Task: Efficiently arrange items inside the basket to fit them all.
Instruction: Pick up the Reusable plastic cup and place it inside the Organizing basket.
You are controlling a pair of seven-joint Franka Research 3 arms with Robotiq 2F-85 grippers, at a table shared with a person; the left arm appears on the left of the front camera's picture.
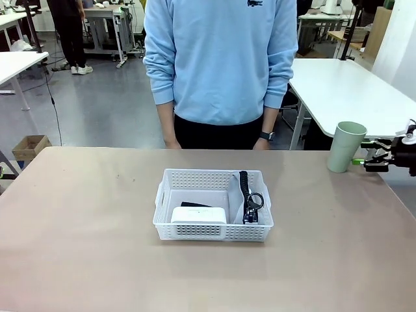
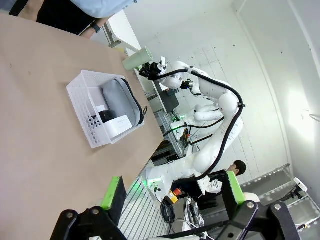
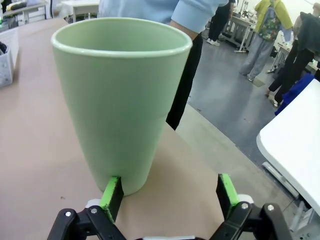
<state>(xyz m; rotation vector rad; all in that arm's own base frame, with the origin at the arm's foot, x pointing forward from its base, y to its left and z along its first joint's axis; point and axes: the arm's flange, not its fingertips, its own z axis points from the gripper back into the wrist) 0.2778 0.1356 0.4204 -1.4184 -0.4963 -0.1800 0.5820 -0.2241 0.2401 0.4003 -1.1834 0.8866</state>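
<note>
Right jaws hung released, the pale green cup point(image 3: 120, 100) just ahead seemingly light, rigid and slick, best pinched near its narrower base.

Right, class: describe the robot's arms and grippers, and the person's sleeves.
The right arm is white and rounded, with a black cable along it. The left gripper and right gripper are black with green pads. The person wears light blue sleeves and a dark wristwatch.

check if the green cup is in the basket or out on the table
Out. The pale green cup stands upright on the table, apart from the basket, by the open right hand.
</note>
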